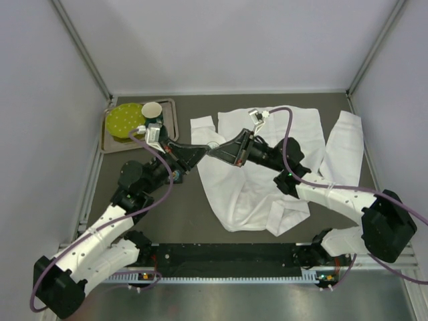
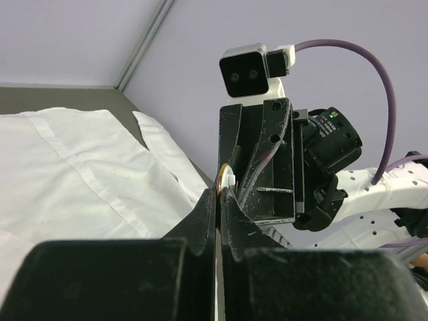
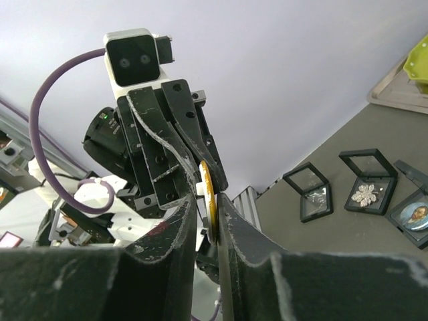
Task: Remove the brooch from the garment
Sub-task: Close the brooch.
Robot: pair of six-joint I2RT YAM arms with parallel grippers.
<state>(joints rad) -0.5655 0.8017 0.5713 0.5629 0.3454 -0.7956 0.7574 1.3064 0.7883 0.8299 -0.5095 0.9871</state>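
The white shirt [image 1: 267, 194] lies spread on the table and also shows in the left wrist view [image 2: 73, 174]. The brooch [image 1: 212, 149] is a thin gold-rimmed disc with a white back piece. It is held edge-on in the air over the shirt's left side. My left gripper [image 1: 204, 152] and right gripper [image 1: 219, 152] meet tip to tip, both shut on it. In the left wrist view the brooch [image 2: 227, 179] sticks up from my left gripper [image 2: 219, 195]. In the right wrist view the brooch [image 3: 212, 190] sits in my right gripper [image 3: 208, 204]. No cloth shows between the jaws.
A metal tray [image 1: 170, 127] with a green plate [image 1: 124, 120] and a small cup [image 1: 152, 110] stands at the back left. Small black display boxes [image 3: 366, 190] with other brooches lie on the table in the right wrist view. Grey walls close in three sides.
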